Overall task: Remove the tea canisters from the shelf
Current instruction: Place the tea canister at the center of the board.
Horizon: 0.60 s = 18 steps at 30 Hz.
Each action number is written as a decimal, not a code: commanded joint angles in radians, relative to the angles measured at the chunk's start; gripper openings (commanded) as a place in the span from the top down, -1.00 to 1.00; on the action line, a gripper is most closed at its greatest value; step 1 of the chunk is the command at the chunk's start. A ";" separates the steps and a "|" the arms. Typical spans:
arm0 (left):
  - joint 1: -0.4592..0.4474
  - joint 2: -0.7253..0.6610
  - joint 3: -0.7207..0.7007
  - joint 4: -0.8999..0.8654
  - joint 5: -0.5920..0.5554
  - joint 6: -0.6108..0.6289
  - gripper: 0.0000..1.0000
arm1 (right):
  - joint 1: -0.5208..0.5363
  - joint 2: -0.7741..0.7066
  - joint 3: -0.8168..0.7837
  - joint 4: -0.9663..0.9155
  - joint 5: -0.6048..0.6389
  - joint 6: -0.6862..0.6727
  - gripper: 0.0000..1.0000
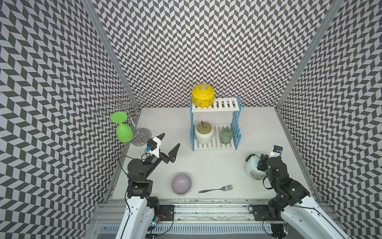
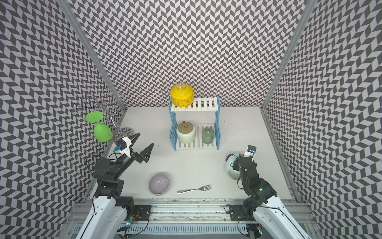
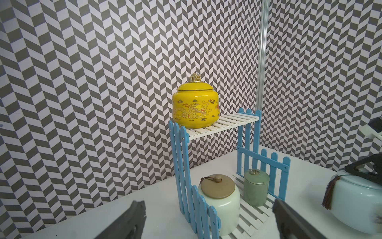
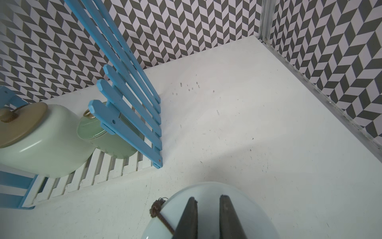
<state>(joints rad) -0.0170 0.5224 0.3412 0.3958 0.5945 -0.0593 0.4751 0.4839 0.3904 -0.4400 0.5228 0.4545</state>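
- White tabletop [image 1: 206, 161] inside chevron-patterned walls.
- 3 jars sit on the shelf [image 1: 225, 104]: yellow canister [image 1: 203, 97] on the top tier, cream canister [image 1: 204, 133] and grey-green canister [image 1: 226, 136] below.
- Right of it, the pale blue-white canister [image 1: 251, 167] stands on the tabletop, with the right gripper [image 4: 207, 198] pinched on its lid.
- Left gripper [image 1: 171, 139] is spread wide.

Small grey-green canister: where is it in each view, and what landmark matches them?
In a top view: small grey-green canister on the shelf's lower tier, toward the right arm.
In a top view: same place, lower tier.
Left wrist: lower tier, beside the cream canister with tan lid.
Right wrist: lower tier, partly behind the shelf's blue pickets.
Shared landmark: that cream canister, its neighbour in every view.
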 commanded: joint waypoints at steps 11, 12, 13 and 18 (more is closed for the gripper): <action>0.003 -0.003 -0.005 0.016 0.003 0.009 -1.00 | 0.033 0.002 -0.031 0.275 0.090 0.009 1.00; 0.005 -0.001 -0.005 0.016 0.001 0.009 -1.00 | 0.034 0.006 -0.029 0.272 0.094 0.011 1.00; 0.005 0.000 -0.005 0.010 -0.002 0.013 -1.00 | 0.033 0.008 -0.025 0.262 0.100 0.015 1.00; 0.003 0.001 -0.005 0.016 0.002 0.010 -1.00 | 0.035 0.016 -0.030 0.280 0.092 0.008 1.00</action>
<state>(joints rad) -0.0170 0.5236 0.3412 0.3958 0.5953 -0.0498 0.5030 0.5106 0.3305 -0.3592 0.5755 0.4568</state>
